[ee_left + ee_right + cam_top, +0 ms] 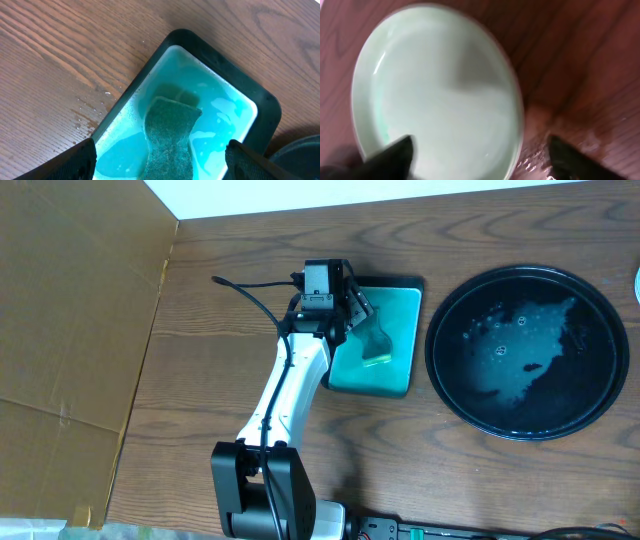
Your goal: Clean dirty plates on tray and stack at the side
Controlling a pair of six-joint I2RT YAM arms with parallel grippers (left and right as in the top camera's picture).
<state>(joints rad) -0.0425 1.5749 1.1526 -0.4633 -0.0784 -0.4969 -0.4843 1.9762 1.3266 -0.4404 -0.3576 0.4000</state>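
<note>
On the wooden table (200, 380), seen from overhead, the large, round, glossy black tray (590, 310) sits at the right with no plates on it, only a wet film and some pale suds. Just to its left is a smaller rectangular teal tray (395, 310) with a green scouring sponge (378, 348) in it. The left gripper (348, 305) hangs over that tray's far left corner. A pale sliver at the far right edge may be a plate, but too little of it shows to be sure. The right arm is out of this view.

From the left wrist, the teal tray (220, 57) holds shallow bluish water and the sponge (170, 135) lies in it. The left gripper (160, 167) has its jaws spread wide on either side of the sponge, not touching it.

From the right wrist, which is blurred, a small, round, shallow white plate (440, 90) with a pale green tint lies on the wood beside some water drops. The right gripper (482, 160) stands wide, one fingertip (390, 155) over the plate's near rim and the other over bare table. Nothing looks pinched. Whether other plates lie under this one cannot be told.

The risks look small. The finger over the rim could catch it as it lifts and tip or slide the wet plate. If the left jaws close low, they could splash water onto the table.
</note>
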